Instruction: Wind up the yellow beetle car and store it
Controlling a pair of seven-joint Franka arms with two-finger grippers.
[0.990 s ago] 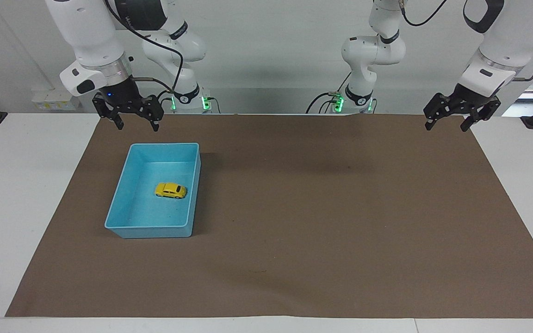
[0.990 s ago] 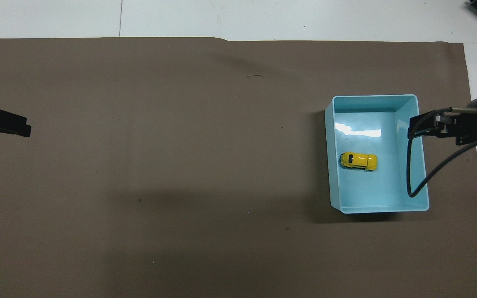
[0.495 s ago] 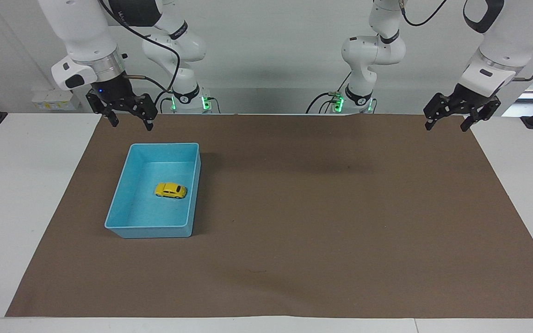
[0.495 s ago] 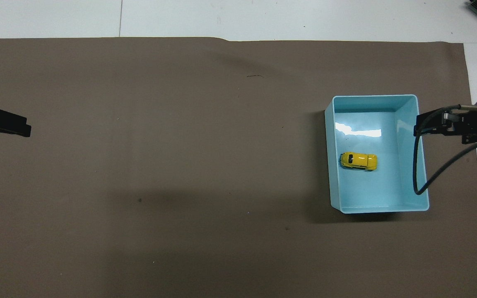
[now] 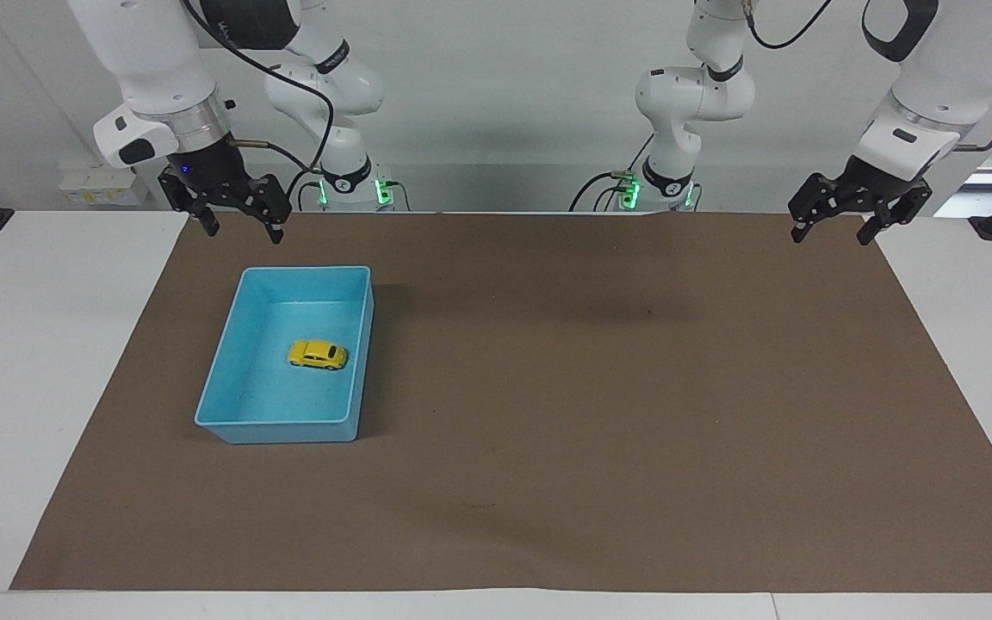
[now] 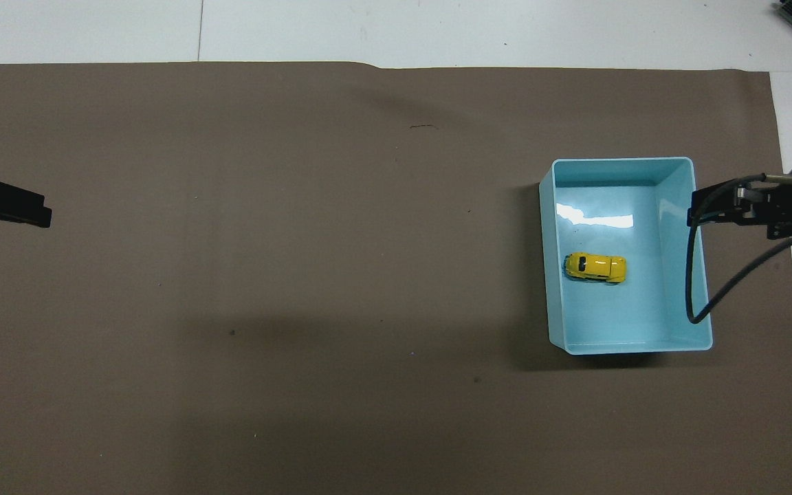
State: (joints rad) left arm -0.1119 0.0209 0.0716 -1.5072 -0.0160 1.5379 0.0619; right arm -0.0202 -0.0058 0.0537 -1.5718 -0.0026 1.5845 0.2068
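My right gripper [image 5: 244,227] hovers high up near the blue bin [image 5: 213,385], jaws wide and empty like my waiting left gripper [image 5: 832,228], while the yellow beetle car [image 5: 318,355] lies inside the bin, apparently stored.

The yellow beetle car [image 5: 318,355] stands on its wheels inside the blue bin [image 5: 229,422], in the left half of the frame, on the brown mat [image 5: 599,413]. The right gripper [image 5: 243,230] hangs open in the upper left, above the mat's edge. The left gripper [image 5: 832,232] hangs open in the upper right, holding nothing.
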